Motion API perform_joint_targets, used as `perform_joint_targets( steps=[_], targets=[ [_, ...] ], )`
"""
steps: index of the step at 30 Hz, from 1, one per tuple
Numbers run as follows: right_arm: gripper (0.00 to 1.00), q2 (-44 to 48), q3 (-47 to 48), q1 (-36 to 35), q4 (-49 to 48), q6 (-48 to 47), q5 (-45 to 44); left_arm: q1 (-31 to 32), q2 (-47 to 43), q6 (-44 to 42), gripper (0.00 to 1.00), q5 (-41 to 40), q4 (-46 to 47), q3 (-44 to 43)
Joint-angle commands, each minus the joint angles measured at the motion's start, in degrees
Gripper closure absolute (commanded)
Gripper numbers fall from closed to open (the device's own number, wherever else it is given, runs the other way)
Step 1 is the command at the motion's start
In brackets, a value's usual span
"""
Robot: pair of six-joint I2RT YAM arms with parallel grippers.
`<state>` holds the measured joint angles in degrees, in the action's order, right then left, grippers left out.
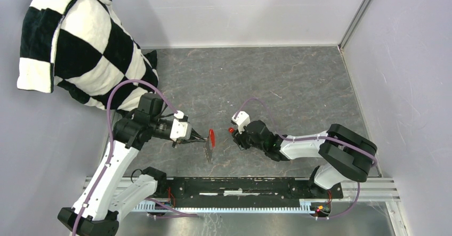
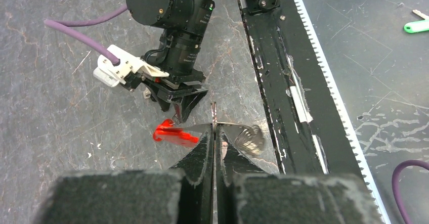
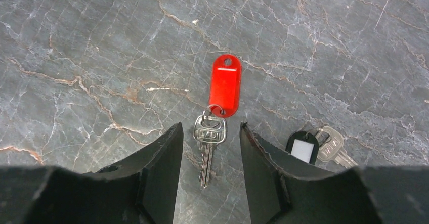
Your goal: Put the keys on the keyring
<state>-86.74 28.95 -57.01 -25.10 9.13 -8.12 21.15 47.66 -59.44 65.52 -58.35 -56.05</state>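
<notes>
Left gripper [image 2: 214, 138] fingers clamped together on the thin silvery metal keyring [image 2: 214, 114], seen edge-on at the fingertips. Its elongated bright red plastic fob [image 2: 172, 133] sticks out one side of them, a silver key [image 2: 250, 139] the other. Right gripper [image 3: 210, 129] fingers spread apart, gripping nothing; second silver key on a black-framed tag [image 3: 330, 141] just outside one fingertip.

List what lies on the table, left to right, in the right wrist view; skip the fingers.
In order: silver key → red fob → black tag → silver key beside it. The key on the fob's ring reaches further left than the fob, so it comes first.
</notes>
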Motion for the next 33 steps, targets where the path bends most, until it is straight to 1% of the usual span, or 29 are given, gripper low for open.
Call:
perform_joint_targets(
  steps=[1, 9, 18, 20, 21, 26, 29, 33],
  targets=[
    [0.50, -1.4, 0.4, -0.3, -5.0, -1.9, -1.9, 0.1, -0.9, 2.3, 0.98, 1.7, 1.1, -1.8],
    [0.57, -3.3, -0.3, -0.3, -6.7, -2.0, -2.0, 0.1, -0.6, 2.3, 0.98, 1.8, 1.1, -2.4],
    [0.60, -5.0, 0.5, -0.4, -7.3, -2.7, -2.6, 0.1, -0.2, 2.5, 0.98, 1.6, 1.1, -3.1],
    [0.64, -5.1, 0.3, -0.4, -7.4, -2.8, -3.0, 0.1, -0.3, 2.6, 0.98, 1.5, 1.2, -3.3],
    [0.67, -5.1, 0.0, -0.3, -7.6, -2.9, -3.0, 0.1, -0.3, 2.8, 0.98, 1.4, 1.1, -3.3],
    [0.89, -2.7, -1.7, -0.3, -10.0, -3.6, -2.6, 0.1, -0.3, 3.1, 0.98, 1.4, 1.2, -3.4],
    [1.00, 0.8, -3.8, -0.3, -12.3, -4.2, -0.8, 0.1, -0.4, 3.4, 0.98, 1.4, 1.1, -3.4],
    [1.00, 6.3, -6.7, 0.1, -14.2, -4.6, 3.1, 0.1, -0.5, 3.3, 0.98, 1.2, 1.2, -3.2]
  ],
)
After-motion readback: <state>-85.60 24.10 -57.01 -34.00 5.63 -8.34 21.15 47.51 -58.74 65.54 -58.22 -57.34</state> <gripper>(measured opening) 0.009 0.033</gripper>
